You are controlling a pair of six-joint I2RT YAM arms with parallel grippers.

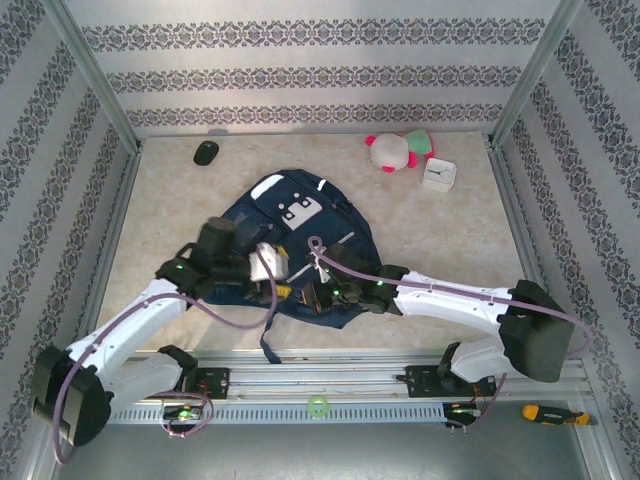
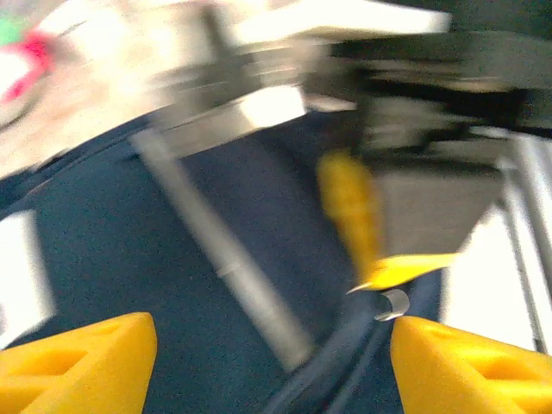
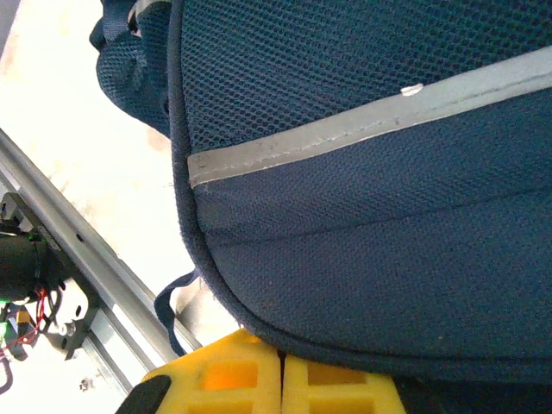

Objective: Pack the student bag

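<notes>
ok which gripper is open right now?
The left gripper: its jaws stand wide apart over the student bag; the right gripper's are pressed together.

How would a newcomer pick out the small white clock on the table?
Start at the navy student bag, then look toward the far right corner. Just right of the pink, white and green plush toy sits the clock: the only white square with a dial.

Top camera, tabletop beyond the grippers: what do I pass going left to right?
black mouse → student bag → pink, white and green plush toy → small white box
</notes>
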